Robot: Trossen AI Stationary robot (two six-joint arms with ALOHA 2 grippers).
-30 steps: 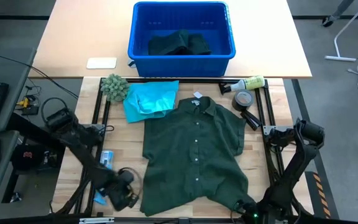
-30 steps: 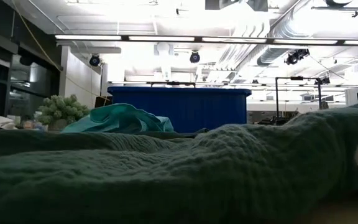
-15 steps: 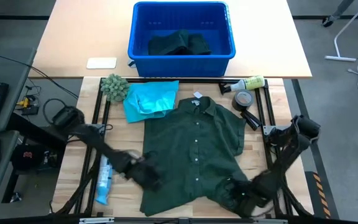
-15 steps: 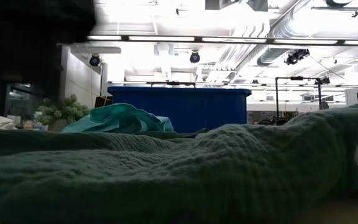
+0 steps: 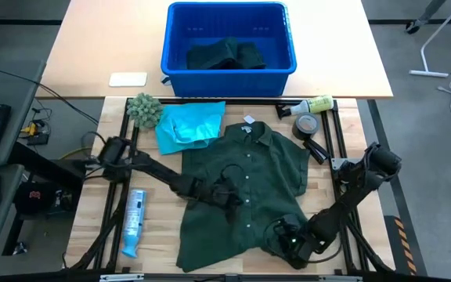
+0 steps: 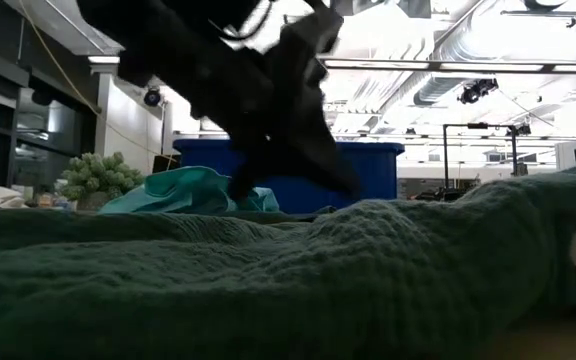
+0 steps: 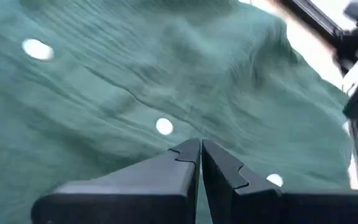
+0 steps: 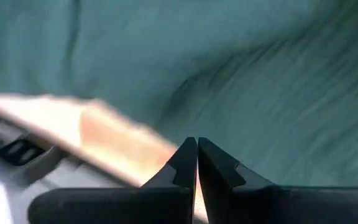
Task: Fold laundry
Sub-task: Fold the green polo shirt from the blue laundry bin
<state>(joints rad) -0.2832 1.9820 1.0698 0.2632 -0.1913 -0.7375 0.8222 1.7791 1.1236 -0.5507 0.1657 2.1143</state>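
A dark green button shirt (image 5: 245,188) lies spread flat on the wooden table, collar with a white tag toward the far edge; in the low view it fills the foreground (image 6: 268,290). A turquoise garment (image 5: 188,125) lies bunched by its far left shoulder. Another dark green piece (image 5: 227,53) sits in the blue bin. My left gripper (image 5: 235,200) is shut over the shirt's middle, beside the button row (image 7: 200,146), and shows above the cloth in the low view (image 6: 340,185). My right gripper (image 5: 279,236) is shut over the shirt's near right hem (image 8: 197,146).
The blue bin (image 5: 171,59) stands on the far table beside a white block (image 5: 128,78). A grey-green succulent plant, a yellow-green bottle (image 5: 312,104), a tape roll (image 5: 307,124) and a blue-white packet (image 5: 133,221) lie around the shirt.
My left gripper has swung from the table's near left corner toward the right and far side, up over the shirt's middle. My right gripper has moved from the near edge leftward over the shirt's near right hem. Both stay shut. The shirt has not shifted.
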